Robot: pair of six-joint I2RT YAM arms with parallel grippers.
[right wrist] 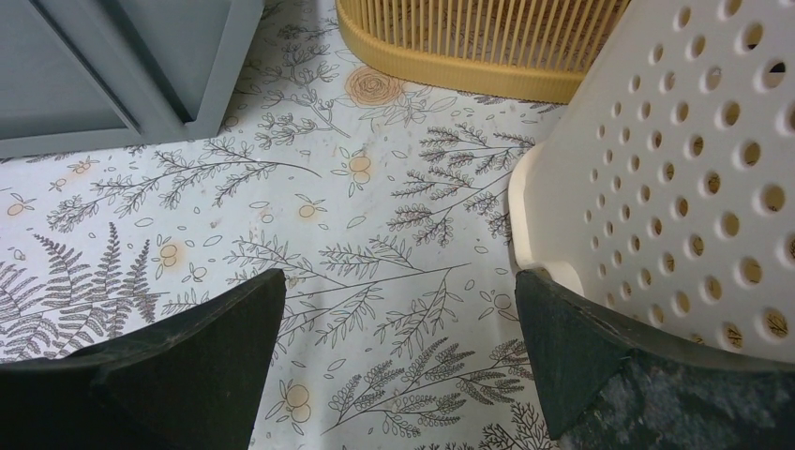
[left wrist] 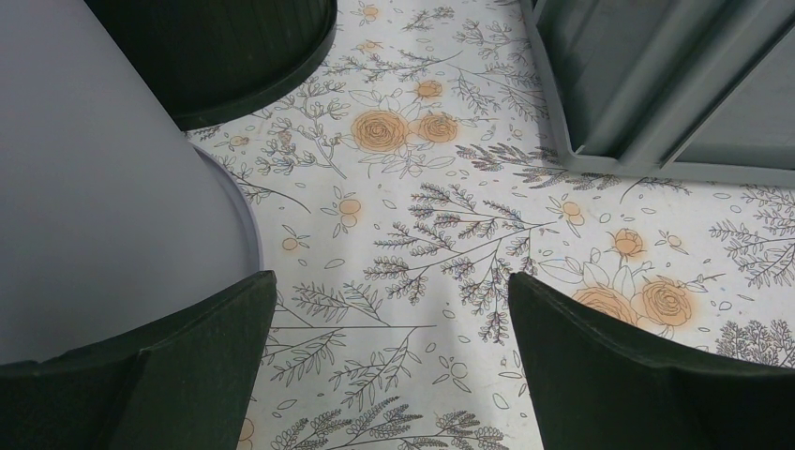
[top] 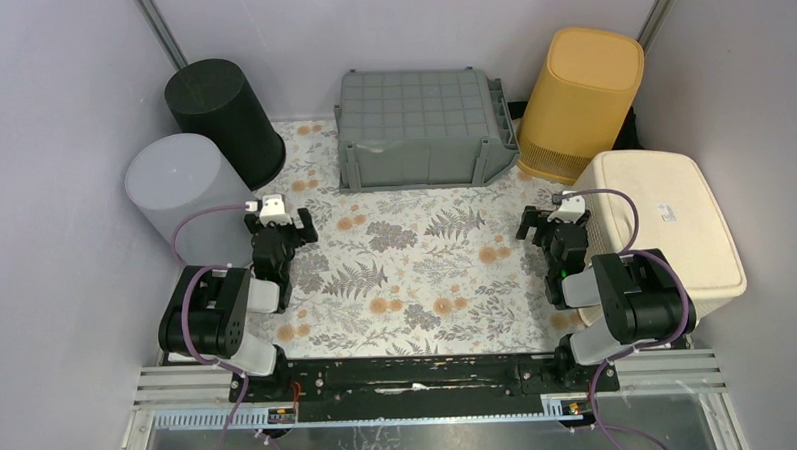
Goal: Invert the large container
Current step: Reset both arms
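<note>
Four other vessels are crowding the floral tablecloth (top: 416,269): a black round bin (top: 221,116) and a pale grey round bin (top: 178,188) are standing at the far left, both mouth-down, while a yellow slatted basket (top: 580,99) and a cream perforated basket (top: 665,226) are sitting at the right, also bottom-up. The grey round bin is standing just beside the left gripper (top: 280,227) on its outer side, and the cream basket is pressing in just beside the right gripper (top: 553,228). The middle of the cloth between the arms and the far edge is lying bare. The large grey storage container (top: 421,119) is resting at the far centre, against the back wall, its ribbed grid base facing up and its rim lying on the cloth; its long axis is running left to right across the table. Both grippers are holding their fingers wide apart with nothing between them, hanging low over the cloth and well short of the container, which is lying ahead of both, to the right of the left gripper and to the left of the right one.
</note>
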